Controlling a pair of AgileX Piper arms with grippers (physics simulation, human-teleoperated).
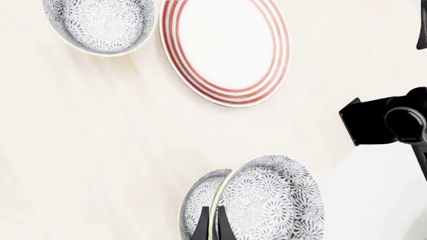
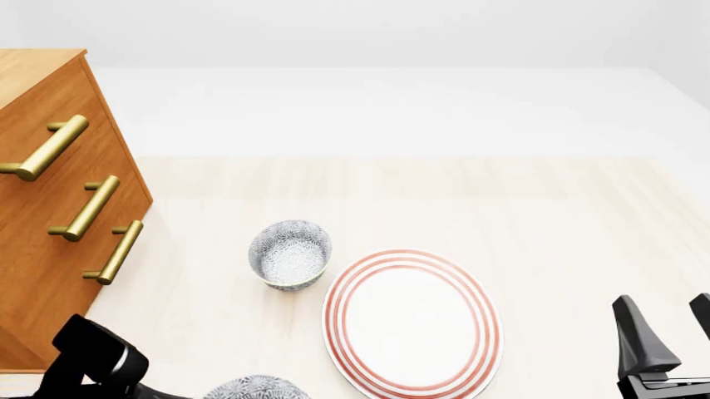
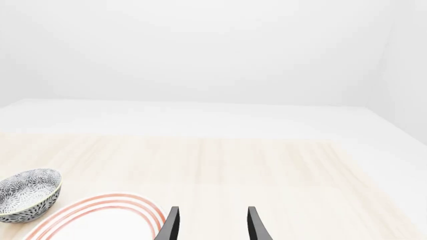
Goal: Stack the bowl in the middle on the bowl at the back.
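The bowl in the middle (image 1: 273, 200) is held on edge, its cream rim pinched between the fingers of my left gripper (image 1: 212, 227), which is shut on it. From the front, only the top of this bowl (image 2: 255, 388) shows at the near edge, beside my left arm (image 2: 95, 357). The bowl at the back (image 2: 289, 253) stands upright on the table, apart from the held one; it also appears as the bowl (image 1: 100, 25) and the bowl (image 3: 27, 192) in the wrist views. My right gripper (image 2: 666, 345) is open and holds nothing, low at the near right; its fingers (image 3: 172, 222) show apart.
A large white red-ringed plate (image 2: 411, 322) lies just right of the back bowl. A wooden drawer cabinet (image 2: 56, 208) with brass handles stands at the left. My right arm (image 1: 387, 120) crosses the left wrist view.
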